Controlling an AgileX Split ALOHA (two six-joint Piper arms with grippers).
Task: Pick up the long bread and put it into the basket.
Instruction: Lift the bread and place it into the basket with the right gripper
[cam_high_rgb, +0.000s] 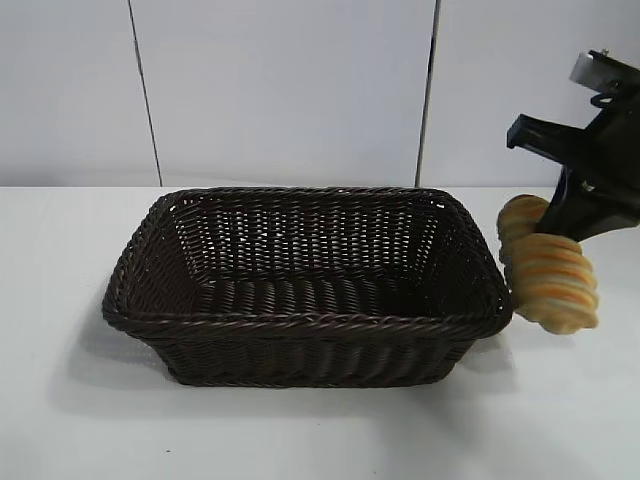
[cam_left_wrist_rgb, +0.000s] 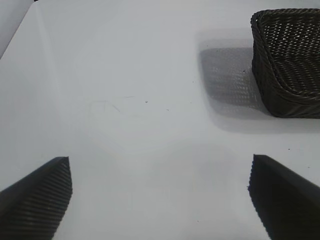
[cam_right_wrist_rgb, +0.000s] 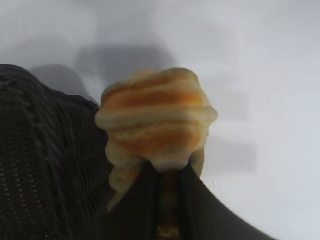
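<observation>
The long bread (cam_high_rgb: 548, 268), golden-tan with pale and orange-brown ridges, hangs in the air just right of the basket's right rim. My right gripper (cam_high_rgb: 560, 225) is shut around its middle. In the right wrist view the bread (cam_right_wrist_rgb: 157, 117) sticks out past the closed fingers (cam_right_wrist_rgb: 145, 200), with the basket (cam_right_wrist_rgb: 45, 160) beside it. The dark brown wicker basket (cam_high_rgb: 305, 325) stands mid-table and nothing lies in it. My left gripper (cam_left_wrist_rgb: 160, 192) is open over bare table, apart from the basket's corner (cam_left_wrist_rgb: 290, 65); it does not show in the exterior view.
The white table (cam_high_rgb: 80, 420) runs around the basket on all sides. A white panelled wall (cam_high_rgb: 280, 90) stands behind it. The bread's lower end hangs close to the basket's right rim (cam_high_rgb: 495, 295).
</observation>
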